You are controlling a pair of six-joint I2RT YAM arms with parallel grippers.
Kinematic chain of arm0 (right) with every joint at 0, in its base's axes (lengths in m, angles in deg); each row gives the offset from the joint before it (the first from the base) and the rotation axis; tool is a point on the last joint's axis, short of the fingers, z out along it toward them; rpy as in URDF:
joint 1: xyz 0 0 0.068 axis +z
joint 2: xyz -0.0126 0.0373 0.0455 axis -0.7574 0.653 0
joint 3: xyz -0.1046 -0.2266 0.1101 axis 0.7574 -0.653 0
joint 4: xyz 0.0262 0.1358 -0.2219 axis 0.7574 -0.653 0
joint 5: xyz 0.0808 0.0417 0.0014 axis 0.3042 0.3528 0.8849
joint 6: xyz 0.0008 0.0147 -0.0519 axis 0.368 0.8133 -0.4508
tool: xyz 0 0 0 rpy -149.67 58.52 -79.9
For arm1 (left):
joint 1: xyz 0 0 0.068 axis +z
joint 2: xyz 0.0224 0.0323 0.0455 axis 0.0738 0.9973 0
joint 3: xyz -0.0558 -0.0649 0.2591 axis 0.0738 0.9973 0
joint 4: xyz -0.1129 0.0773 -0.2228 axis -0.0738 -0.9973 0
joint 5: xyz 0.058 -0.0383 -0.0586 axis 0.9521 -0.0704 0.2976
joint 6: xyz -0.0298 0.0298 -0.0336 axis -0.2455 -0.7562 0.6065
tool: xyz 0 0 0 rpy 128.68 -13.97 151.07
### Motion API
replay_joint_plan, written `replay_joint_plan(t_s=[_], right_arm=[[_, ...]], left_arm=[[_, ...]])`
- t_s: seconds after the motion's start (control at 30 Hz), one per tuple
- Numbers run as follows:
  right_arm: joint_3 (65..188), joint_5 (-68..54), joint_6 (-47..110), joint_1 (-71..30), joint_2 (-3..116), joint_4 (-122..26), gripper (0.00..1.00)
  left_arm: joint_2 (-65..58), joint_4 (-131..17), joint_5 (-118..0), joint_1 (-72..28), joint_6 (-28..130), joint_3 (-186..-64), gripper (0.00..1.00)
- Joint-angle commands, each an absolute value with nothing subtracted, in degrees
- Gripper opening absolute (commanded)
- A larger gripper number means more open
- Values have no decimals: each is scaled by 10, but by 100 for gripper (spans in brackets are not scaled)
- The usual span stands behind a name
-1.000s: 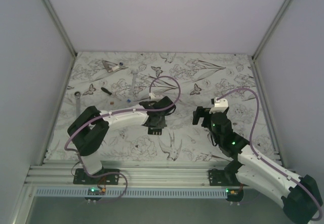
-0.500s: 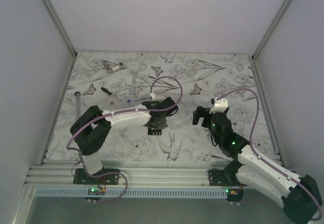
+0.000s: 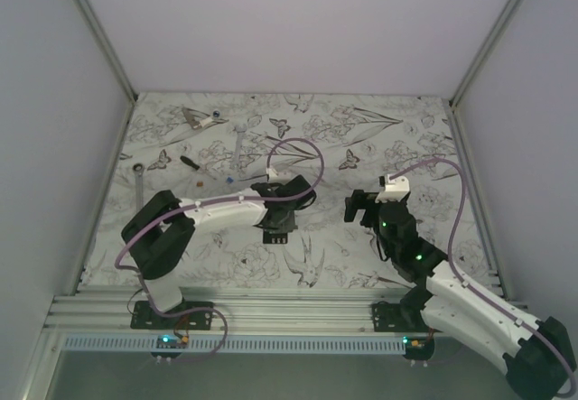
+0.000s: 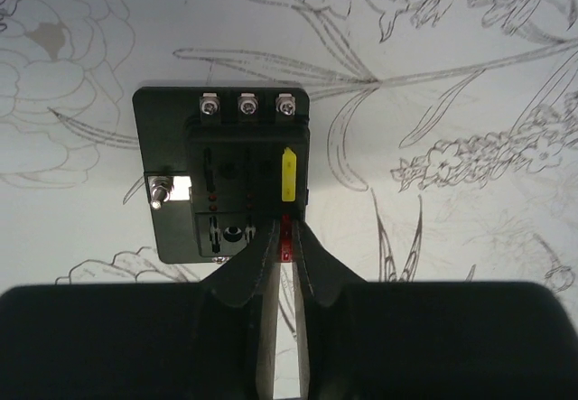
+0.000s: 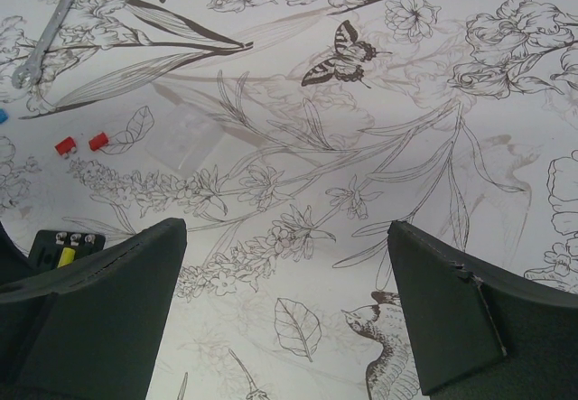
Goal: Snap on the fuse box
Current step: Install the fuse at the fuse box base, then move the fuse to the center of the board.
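Observation:
The fuse box (image 4: 221, 174) is a flat black block lying on the printed mat, with three screws along its far edge and one yellow fuse (image 4: 289, 174) seated in its slots. My left gripper (image 4: 286, 234) hovers right over its near right part, with its tips pinched on a thin red fuse (image 4: 286, 242) that points down at a slot. From above, the left gripper (image 3: 278, 222) covers most of the fuse box (image 3: 275, 235). My right gripper (image 5: 284, 310) stands wide open over bare mat to the right, holding nothing; the fuse box (image 5: 68, 242) peeks out beside its left finger.
Two loose red fuses (image 5: 79, 143), a clear plastic cover (image 5: 185, 134) and a wrench (image 5: 45, 25) lie beyond the fuse box. Farther back left are another wrench (image 3: 138, 172), a screwdriver (image 3: 188, 161) and a metal tool (image 3: 199, 117). Walls close the table's sides.
The left wrist has shifted slightly right over the fuse box. The right arm has barely moved.

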State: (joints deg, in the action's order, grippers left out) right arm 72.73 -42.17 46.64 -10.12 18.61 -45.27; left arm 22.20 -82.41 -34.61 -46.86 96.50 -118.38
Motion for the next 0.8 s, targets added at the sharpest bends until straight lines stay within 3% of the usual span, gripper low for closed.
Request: replay_joint_plan(t_s=[0.0, 0.27, 0.77], right_arm=[[729, -423, 473, -105, 172, -450, 100], [729, -421, 473, -105, 170, -452, 100], [735, -393, 465, -105, 190, -446, 100]], left_arm=[[218, -906, -346, -480, 939, -1202, 16], [171, -922, -325, -480, 917, -1245, 43], [84, -925, -382, -392, 866, -1192, 59]])
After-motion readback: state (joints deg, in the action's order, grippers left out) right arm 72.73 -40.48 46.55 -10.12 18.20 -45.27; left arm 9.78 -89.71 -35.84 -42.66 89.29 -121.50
